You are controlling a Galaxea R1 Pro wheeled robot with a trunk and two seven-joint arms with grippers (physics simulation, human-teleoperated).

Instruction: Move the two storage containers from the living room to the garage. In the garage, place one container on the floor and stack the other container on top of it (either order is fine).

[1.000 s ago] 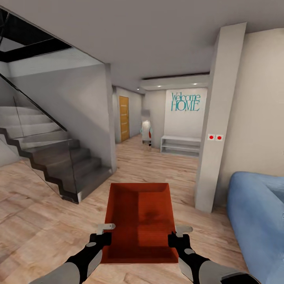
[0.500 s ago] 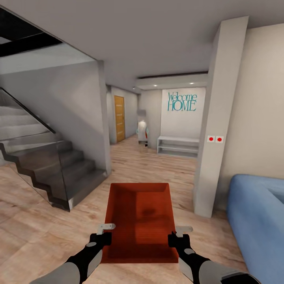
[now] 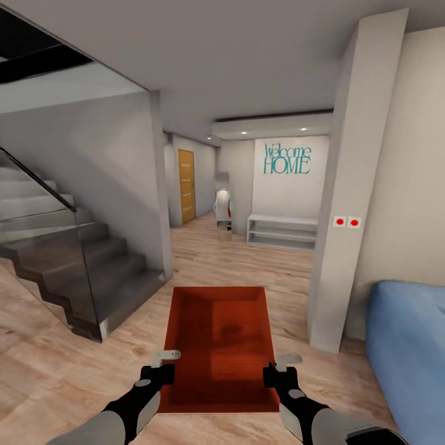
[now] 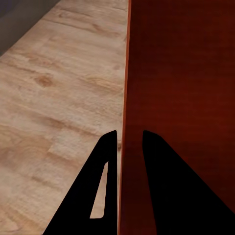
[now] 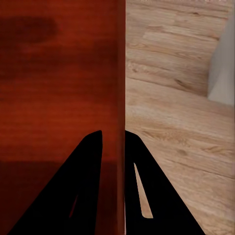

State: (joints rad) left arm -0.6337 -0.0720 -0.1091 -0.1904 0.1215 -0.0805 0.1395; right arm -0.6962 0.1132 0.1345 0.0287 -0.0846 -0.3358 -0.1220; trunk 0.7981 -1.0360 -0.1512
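**Red-orange bin carried between both hands in the hallway**

One storage container, red-orange and open-topped, is held out in front of the robot, above the light wood-plank floor. The left hand is clamped on the container's left wall, one finger inside and one outside, as the left wrist view shows. The right hand is clamped on the right wall in the same way. The bin is empty, with a dark shadow on its bottom.

To the left rises a grey staircase behind a glass panel. Ahead, a white wall bears teal lettering "Welcome HOME" above a low white shelf. A wooden door stands farther left. A white pillar with two red dots stands at right, beside a blue sofa.
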